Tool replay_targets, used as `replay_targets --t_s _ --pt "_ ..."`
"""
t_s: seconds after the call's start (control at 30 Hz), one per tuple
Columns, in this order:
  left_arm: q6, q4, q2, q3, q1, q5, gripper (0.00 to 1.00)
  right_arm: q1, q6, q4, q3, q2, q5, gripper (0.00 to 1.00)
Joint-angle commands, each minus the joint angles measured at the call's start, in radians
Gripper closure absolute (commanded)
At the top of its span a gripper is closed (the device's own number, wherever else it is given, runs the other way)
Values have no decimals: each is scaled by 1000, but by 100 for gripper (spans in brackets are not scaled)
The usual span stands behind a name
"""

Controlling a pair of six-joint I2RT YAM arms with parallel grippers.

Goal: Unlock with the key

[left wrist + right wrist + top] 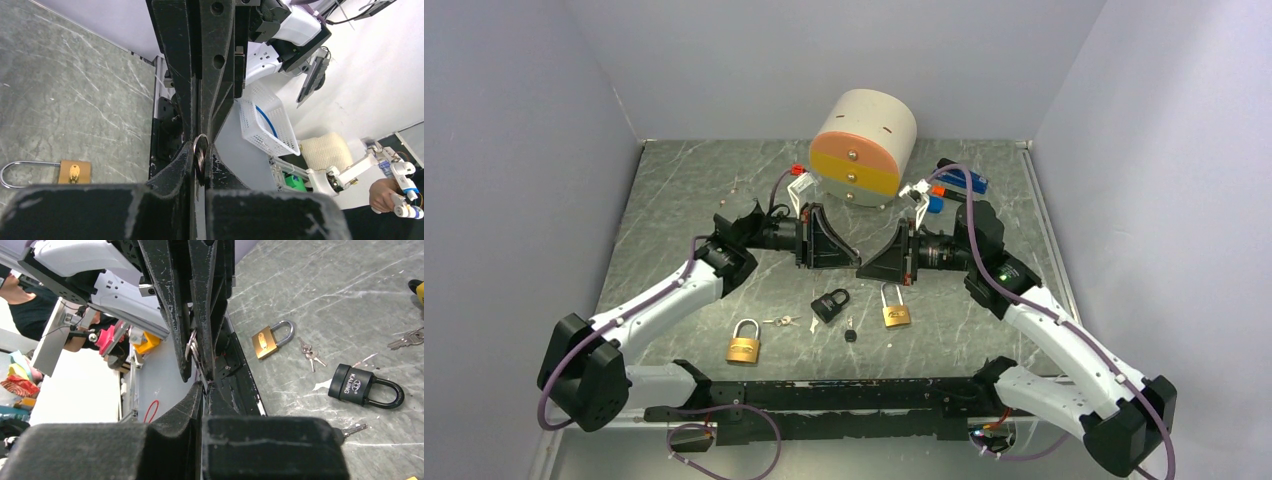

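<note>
My two grippers meet tip to tip above the middle of the table. My left gripper (852,260) (202,156) is shut on a small key ring (200,149) with keys, which also shows in the right wrist view (191,347). My right gripper (867,270) (205,388) is shut on a thin key blade that hangs from that ring. On the table below lie a black padlock (830,304) (362,386), a brass padlock (896,310) and a second brass padlock (744,343) (50,171) (270,340).
A loose bunch of keys (782,321) (310,352) and a black-headed key (850,334) lie by the padlocks. A beige cylinder with orange and yellow drawers (864,147) stands at the back. Grey walls close three sides.
</note>
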Motion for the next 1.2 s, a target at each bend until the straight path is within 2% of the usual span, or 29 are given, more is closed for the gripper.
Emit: replay_targets --t_s 0.0,0.1,0.2,0.33,0.47,0.53,0.67,0.83,1.0,1.17 --pt "42 -6 -30 35 -7 -21 81 1 5 -7 65 -3 30 100" --pt "148 -166 -87 22 -8 -140 54 -1 -40 -202 136 33 74 100" --pt "262 -406 -180 2 -8 -390 36 -1 -138 -487 238 126 118 100" --pt "322 -565 -290 -59 -8 -661 28 1 -197 -781 313 249 269 100" --pt "353 -598 -360 -121 -7 -732 28 5 -208 -929 341 352 313 100" --pt "360 -553 -379 -155 -8 -693 28 8 -233 -966 363 371 309 100" --pt "359 -365 -369 -232 -7 -521 32 27 -308 -1025 434 419 276 100" --pt "328 -223 -283 -234 -11 -365 37 110 -389 -1096 552 501 296 100" --pt "265 12 -238 -272 -10 -234 38 190 -441 -1091 629 520 259 100" --pt "232 39 -188 -256 -11 -95 46 215 -481 -1101 689 531 231 100"
